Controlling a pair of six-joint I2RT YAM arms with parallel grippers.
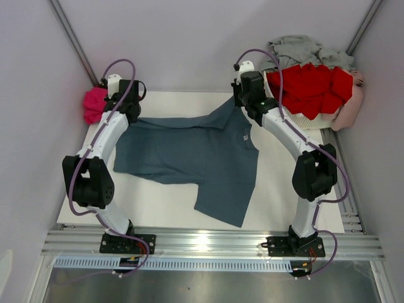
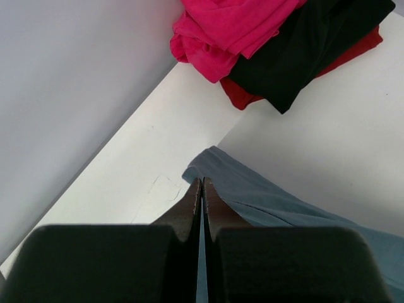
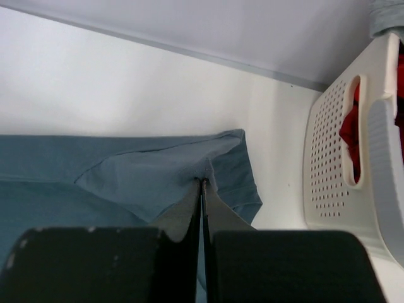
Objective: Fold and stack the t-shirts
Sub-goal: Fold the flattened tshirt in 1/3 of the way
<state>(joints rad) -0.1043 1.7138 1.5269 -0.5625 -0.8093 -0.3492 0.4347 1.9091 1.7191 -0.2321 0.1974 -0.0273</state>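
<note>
Worktop (image 1: 158, 211): bare strip along the near edge, more bare room right of the shirt.
Blue-grey t-shirt (image 1: 189, 151): one, spread mid-worktop; long axis left-right, collar to the right, one sleeve pointing near.
Left gripper (image 2: 202, 184): clamped on its far-left edge.
Right gripper (image 3: 202, 183): clamped on its far sleeve.
Far-left stack: three, pink t-shirt (image 2: 221, 31), black t-shirt (image 2: 309, 44), red t-shirt (image 2: 237, 95).
Basket (image 3: 334, 164): one, far right; heaped cloth, count unclear.
</note>
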